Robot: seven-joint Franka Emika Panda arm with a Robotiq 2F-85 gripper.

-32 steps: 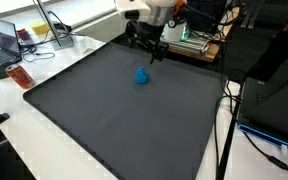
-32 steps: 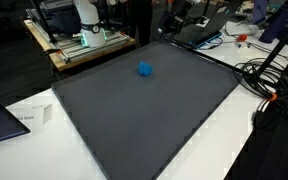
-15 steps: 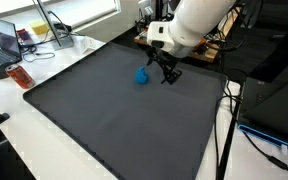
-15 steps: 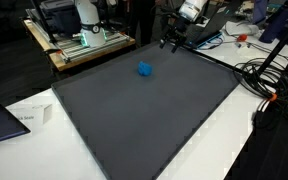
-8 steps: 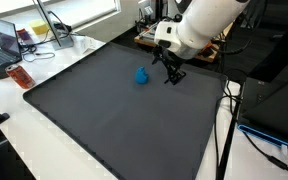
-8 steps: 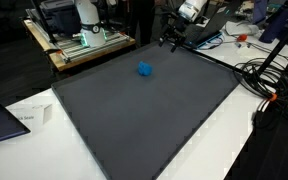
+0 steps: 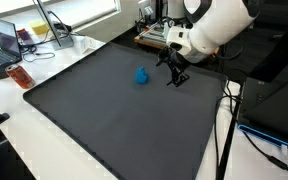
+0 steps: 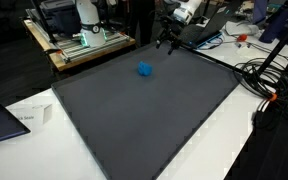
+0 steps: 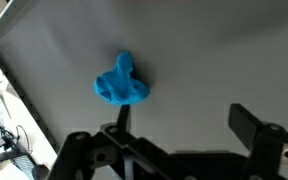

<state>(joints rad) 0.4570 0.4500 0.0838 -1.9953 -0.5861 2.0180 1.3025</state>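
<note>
The small blue object [image 7: 141, 76] lies on the far part of the dark mat [image 7: 104, 125], apart from every edge, its shape a rounded lump in both exterior views. The gripper [image 7: 174, 76] hangs just right of it, jaws spread and holding nothing, near the mat's far edge. The arm is cut off at the top of the frame. Most of the mat stretches toward the near side, with cables [image 7: 229, 100] on the white bench [image 7: 44, 150] past its right edge.

Small bright-blue lumpy object [image 7: 141, 76], lying free on dark grey mat [image 7: 104, 120], near far edge
</note>
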